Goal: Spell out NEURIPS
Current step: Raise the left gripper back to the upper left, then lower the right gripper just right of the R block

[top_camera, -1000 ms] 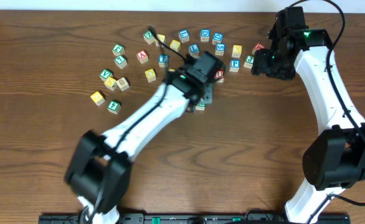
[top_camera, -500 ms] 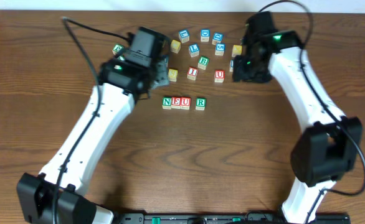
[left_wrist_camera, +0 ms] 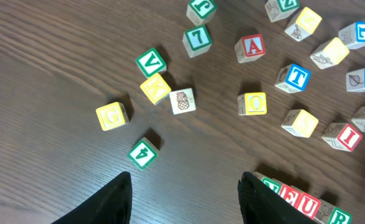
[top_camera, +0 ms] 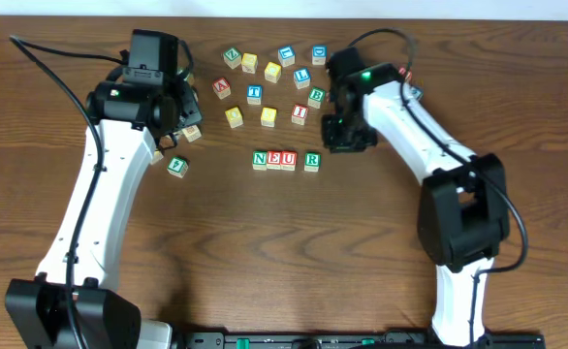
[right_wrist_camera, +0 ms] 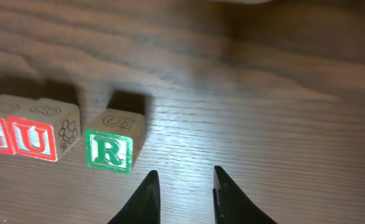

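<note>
NEURIPS stands four letters along on the wooden counter [top_camera: 265, 252]. N [top_camera: 260, 159], E [top_camera: 274, 160], U [top_camera: 289, 160] and R [top_camera: 311, 161] stand in a row at its middle. The first three touch, while the green R sits just apart from the red U.

The right end effector [right_wrist_camera: 182, 198] hangs low over bare wood just beside the R, its fingers a little apart and gripping nothing.

The left end effector [left_wrist_camera: 185, 199] hovers above the loose blocks toward the counter's left side, fingers spread wide and empty. A green 4 [left_wrist_camera: 142, 154] lies just ahead of it. A yellow G [left_wrist_camera: 113, 116], a pineapple block [left_wrist_camera: 182, 101] and a green V [left_wrist_camera: 151, 63] lie beyond.

More blocks lie scattered behind the row. A red I [top_camera: 300, 112] is nearest it, just beside a plain-looking yellow block [top_camera: 268, 116]. A yellow O [top_camera: 234, 116], a blue T [top_camera: 254, 94], a red A [top_camera: 223, 88] and a blue L [top_camera: 301, 78] lie farther back.
</note>
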`<move>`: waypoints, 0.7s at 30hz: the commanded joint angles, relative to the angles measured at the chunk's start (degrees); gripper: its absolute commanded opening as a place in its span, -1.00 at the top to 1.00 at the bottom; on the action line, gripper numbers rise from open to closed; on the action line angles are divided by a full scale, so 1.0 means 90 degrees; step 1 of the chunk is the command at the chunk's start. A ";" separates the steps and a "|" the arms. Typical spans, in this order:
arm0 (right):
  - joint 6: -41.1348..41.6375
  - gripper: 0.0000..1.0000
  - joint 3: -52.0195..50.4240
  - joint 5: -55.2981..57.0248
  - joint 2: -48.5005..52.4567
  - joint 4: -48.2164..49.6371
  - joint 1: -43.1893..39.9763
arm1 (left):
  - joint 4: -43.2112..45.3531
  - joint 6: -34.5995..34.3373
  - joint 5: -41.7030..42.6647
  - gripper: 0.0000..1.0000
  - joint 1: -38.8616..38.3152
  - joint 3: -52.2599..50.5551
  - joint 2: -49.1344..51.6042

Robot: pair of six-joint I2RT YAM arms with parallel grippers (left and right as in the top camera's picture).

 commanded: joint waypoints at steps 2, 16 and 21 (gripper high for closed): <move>0.0170 0.56 0.0085 -0.0044 0.0155 -0.0068 0.0056 | -0.0024 0.0141 -0.0063 -0.09 0.0090 0.0078 -0.0117; 0.0289 0.58 -0.0396 -0.0197 0.0177 0.0158 0.0163 | -0.0024 0.0177 -0.0107 -0.08 0.0087 0.0073 -0.0117; 0.0289 0.56 -0.0408 -0.0211 0.0177 0.0262 0.0228 | -0.0024 0.0177 -0.0104 -0.09 0.0087 0.0070 -0.0117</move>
